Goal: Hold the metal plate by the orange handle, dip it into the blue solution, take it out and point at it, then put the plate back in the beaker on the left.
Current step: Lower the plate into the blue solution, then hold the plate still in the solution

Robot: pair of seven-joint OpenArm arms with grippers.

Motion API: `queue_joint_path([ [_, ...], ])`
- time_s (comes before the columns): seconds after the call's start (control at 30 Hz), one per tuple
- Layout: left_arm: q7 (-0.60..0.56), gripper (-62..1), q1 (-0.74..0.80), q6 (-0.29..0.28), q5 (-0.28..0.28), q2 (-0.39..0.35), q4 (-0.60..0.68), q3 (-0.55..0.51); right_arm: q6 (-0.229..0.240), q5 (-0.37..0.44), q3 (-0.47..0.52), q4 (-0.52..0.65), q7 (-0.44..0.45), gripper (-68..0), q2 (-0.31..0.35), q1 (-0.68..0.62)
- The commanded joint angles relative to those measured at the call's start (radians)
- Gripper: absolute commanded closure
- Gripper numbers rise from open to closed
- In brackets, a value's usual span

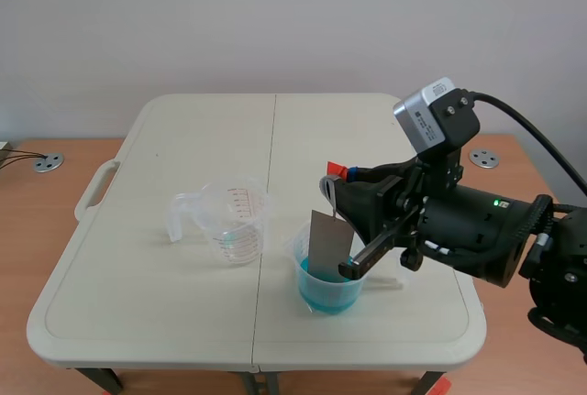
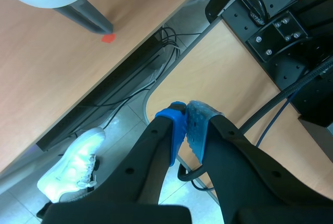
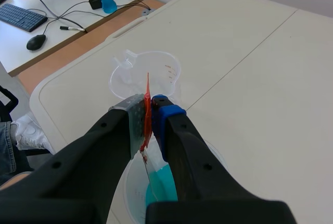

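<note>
Clear plastic is holding the blue solution (image 1: 327, 292): the right beaker (image 1: 310, 262) is standing close to the table's (image 1: 165, 303) near edge, just right of its middle seam. The metal plate (image 1: 328, 241) is standing in it, with its lower edge going under the liquid. The right gripper (image 1: 335, 186), coming in from the right, is pinching the orange handle (image 1: 336, 170) at the plate's top. The empty left beaker (image 1: 234, 221) is standing upright a little apart to the left, with its own handle pointing left.

By the left wrist camera, the left gripper (image 2: 186, 117) is hanging off the table, its blue pads (image 2: 177, 125) pressing together with nothing between them. A wood-coloured surface (image 2: 52, 63), dark cables (image 2: 130, 96) and a white shoe (image 2: 73, 164) are lying under it.

By the right wrist camera, the right gripper (image 3: 149, 109) is closing narrowly on the orange handle (image 3: 147, 86), which is sticking out past the fingertips. The metal plate (image 3: 151, 168) is running down between the fingers into the blue solution (image 3: 164, 185). The left beaker (image 3: 145, 70) is standing just ahead of the fingertips. A keyboard (image 3: 21, 16) and a mouse (image 3: 35, 42) are lying on a desk well beyond the table's (image 3: 250, 52) left edge.
</note>
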Motion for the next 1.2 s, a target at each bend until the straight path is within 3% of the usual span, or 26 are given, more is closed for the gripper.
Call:
queue_joint_path([
  [0.0, -0.009, -3.1, 0.000, -0.005, -0.006, 0.005, 0.011, -0.005, 0.003, 0.002, 0.001, 0.002, -0.005, -1.5, 0.003, 0.010],
  [0.37, -0.009, -3.1, 0.000, -0.005, -0.006, 0.005, 0.011, -0.005, -0.008, -0.008, 0.009, 0.002, -0.012, -1.5, 0.059, 0.029],
  [1.17, -0.006, -3.1, 0.000, -0.005, -0.007, 0.005, 0.011, -0.005, -0.009, -0.009, 0.056, 0.002, -0.015, -1.5, 0.058, 0.029],
])
